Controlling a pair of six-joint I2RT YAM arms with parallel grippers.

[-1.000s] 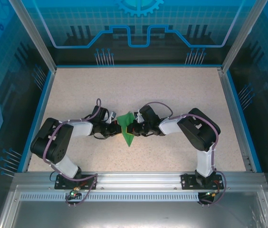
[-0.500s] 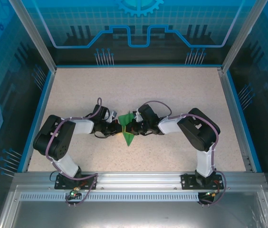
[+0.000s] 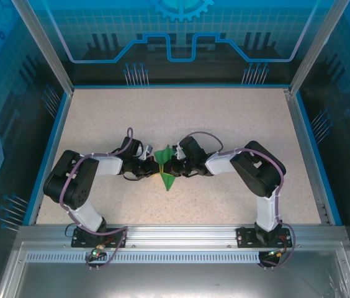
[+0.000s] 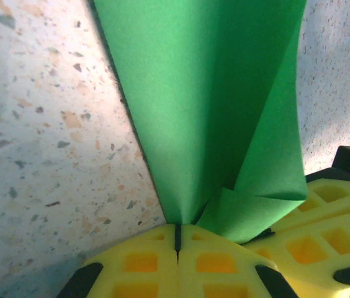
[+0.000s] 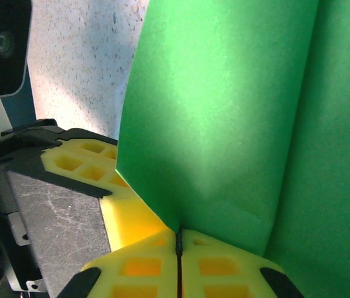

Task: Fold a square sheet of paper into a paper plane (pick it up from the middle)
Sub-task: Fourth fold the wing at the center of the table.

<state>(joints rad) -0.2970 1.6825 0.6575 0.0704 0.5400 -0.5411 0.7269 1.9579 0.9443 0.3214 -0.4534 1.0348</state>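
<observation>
at the desk (image 3: 224,118) middle, the paper plane (image 3: 168,180) points its slim tip to 6 o'clock. the left tool (image 4: 177,239) is clamped on it from 9 o'clock and the right tool (image 5: 179,239) from 3 o'clock, yellow pads pressed together on the green folds, which widen toward 12 o'clock.

1. From above, the green paper (image 3: 166,167) is too small for its creases to be read, and the two wrists cover its side edges.
2. In the left wrist view, the paper runs off the top edge. The left gripper (image 4: 177,234) is cut by the bottom edge, and its pressed-together fingers hide the pinched margin.
3. In the right wrist view, the paper leaves by the top and right edges. The right gripper (image 5: 179,239) is cropped at the bottom, with the nipped edge buried between its fingers.
</observation>
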